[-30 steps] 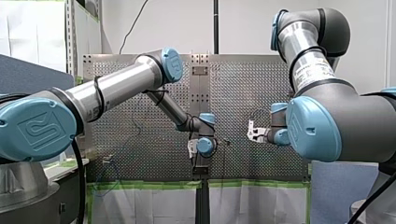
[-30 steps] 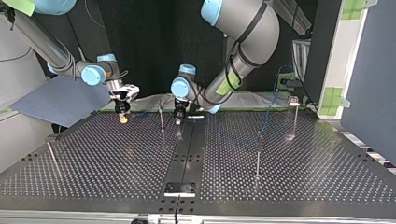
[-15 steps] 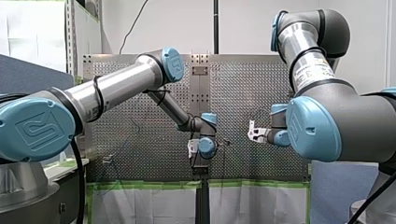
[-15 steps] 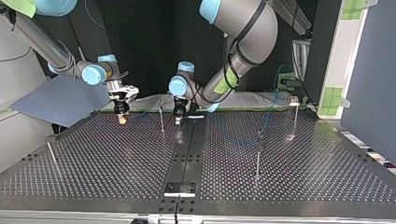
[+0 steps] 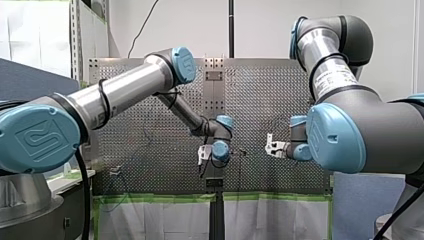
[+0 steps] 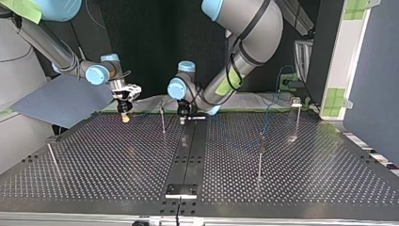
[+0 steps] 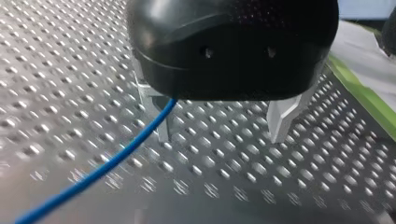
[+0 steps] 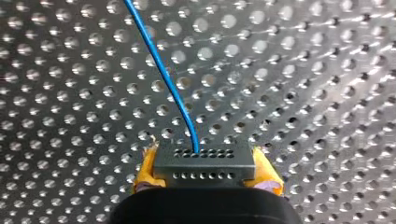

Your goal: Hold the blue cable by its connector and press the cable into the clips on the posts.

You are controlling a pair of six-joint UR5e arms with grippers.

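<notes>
In the right wrist view my right gripper (image 8: 205, 171) is shut on the dark grey connector (image 8: 204, 163), with a yellow pad on each side. The blue cable (image 8: 163, 79) leaves the connector and runs ahead over the perforated table. In the left wrist view my left gripper (image 7: 222, 126) is open just above the table, with nothing between its metal fingers (image 7: 280, 119). The blue cable (image 7: 116, 158) passes beside one finger. In the top view my right gripper (image 6: 124, 117) hangs at the back left. My left gripper (image 6: 182, 117) hangs near the back middle, beside a thin post (image 6: 163, 120).
More thin posts stand on the table (image 6: 117, 179): one at the top view's right middle (image 6: 259, 160), one at the back right (image 6: 297, 115), one at the left edge (image 6: 51, 157). A black strip (image 6: 188, 155) runs down the table's middle. The blue cable (image 6: 269, 117) hangs at the back right.
My left arm's wrist has lifted a little near the middle post. In the front view my right gripper has sunk slightly with the connector.
</notes>
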